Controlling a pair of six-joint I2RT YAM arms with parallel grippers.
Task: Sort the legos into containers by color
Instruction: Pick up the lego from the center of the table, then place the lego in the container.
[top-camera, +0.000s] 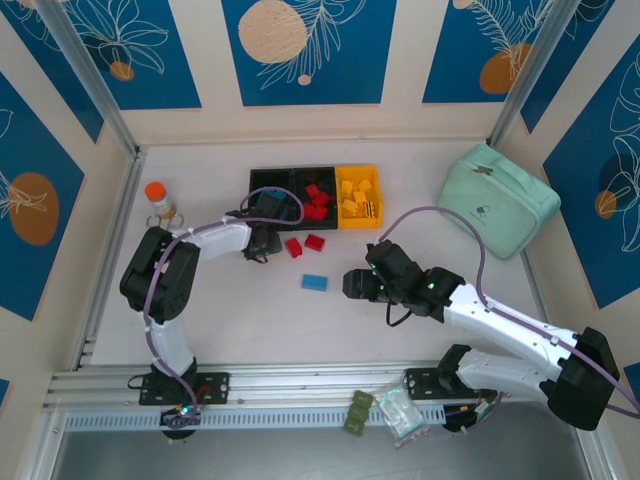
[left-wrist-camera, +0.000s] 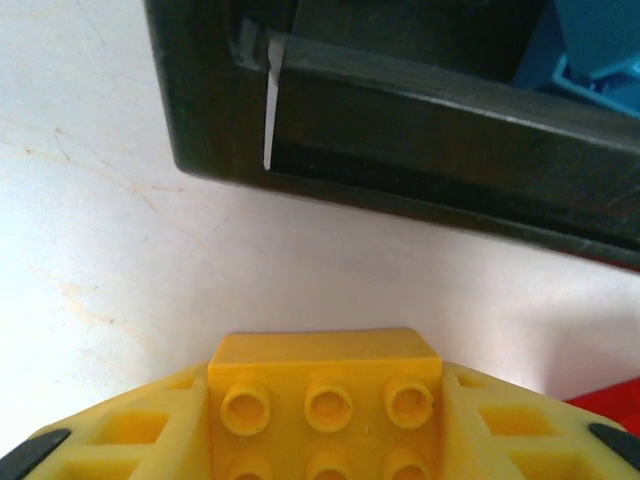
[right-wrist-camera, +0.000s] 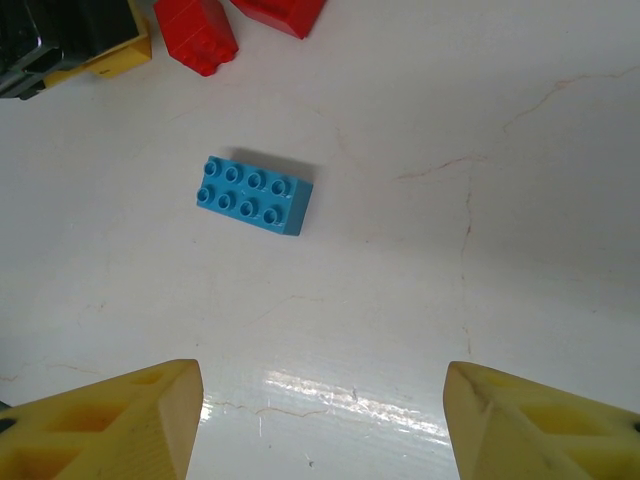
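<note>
My left gripper (left-wrist-camera: 325, 388) is shut on a yellow lego (left-wrist-camera: 325, 355), studs up, just above the table in front of the left black container (left-wrist-camera: 420, 130), where blue legos (left-wrist-camera: 595, 70) show. From above, the left gripper (top-camera: 262, 242) sits below the joined containers (top-camera: 252, 178); the middle black one holds red legos (top-camera: 316, 199), the yellow one (top-camera: 379, 175) holds yellow legos (top-camera: 358, 195). Two red legos (top-camera: 294, 247) (top-camera: 315, 241) and a blue lego (top-camera: 315, 282) lie loose. My right gripper (right-wrist-camera: 320, 395) (top-camera: 350, 283) is open, the blue lego (right-wrist-camera: 254, 194) a little ahead of it.
An orange-capped bottle (top-camera: 157, 199) stands at the left near the wall. A mint-green zip case (top-camera: 497, 201) lies at the right. Small packets (top-camera: 390, 410) rest on the rail at the near edge. Two red legos (right-wrist-camera: 197, 35) lie beyond the blue one.
</note>
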